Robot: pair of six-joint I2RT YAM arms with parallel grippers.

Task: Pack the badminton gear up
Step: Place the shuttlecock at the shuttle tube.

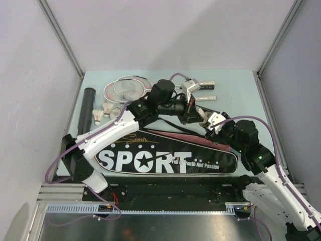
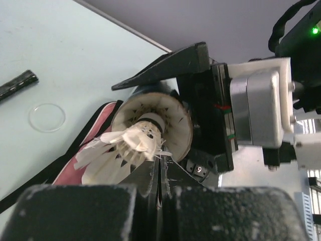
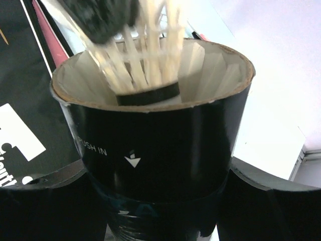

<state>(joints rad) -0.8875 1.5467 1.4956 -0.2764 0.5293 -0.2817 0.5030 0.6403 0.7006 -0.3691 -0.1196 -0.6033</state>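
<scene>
Found a pale teal tabletop (image 1: 241,95) carrying everything. Noted a long black bag (image 1: 165,160) printed SPORT in white, stretched along the near edge from the left side almost to the right, with pink lining showing along its far side.

Traced the left arm (image 1: 108,133) from the near-left corner over the bag toward the middle. Traced the right arm (image 1: 261,160) from the near-right corner, leaning in to meet it above the bag's far rim.

Saw a black tube (image 3: 165,150), marked PUSH IN with an arrow below its open mouth. Found it clamped between the fingers of the right gripper (image 3: 160,211), off the tabletop, above the bag's far side and just right of the middle. Could barely make it out from above, behind the two wrists. Noted a second tube (image 1: 88,105) lying along the left edge, pointing at the far-left corner.

Counted three rackets (image 1: 128,88) by the far edge, heads overlapping left of the middle and pale and black handles reaching right.

Saw the left gripper (image 2: 159,173) closed tight on the feathers of a shuttlecock (image 2: 125,150), with the banded base just inside the tube's mouth and pale feathers lining the inner wall.

Counted three loose shuttlecocks (image 1: 97,116) between the second tube and the racket heads. Caught a small clear disc (image 2: 46,117) flat on the bare tabletop beyond the bag.
</scene>
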